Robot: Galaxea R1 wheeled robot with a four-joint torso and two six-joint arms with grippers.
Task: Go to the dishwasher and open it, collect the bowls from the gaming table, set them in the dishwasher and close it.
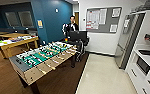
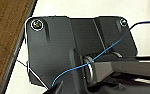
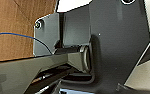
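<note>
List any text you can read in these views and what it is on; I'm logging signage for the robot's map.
No text can be read.
Papers on the grey notice board: print too blurred to read.
Yellow sign on the blue wall: too small to read.
Sheet on the tall steel fridge: blurred, unreadable.
Table-football table: no legible marking.
Wrist views: no lettering visible on the robot's dark plate.
</note>
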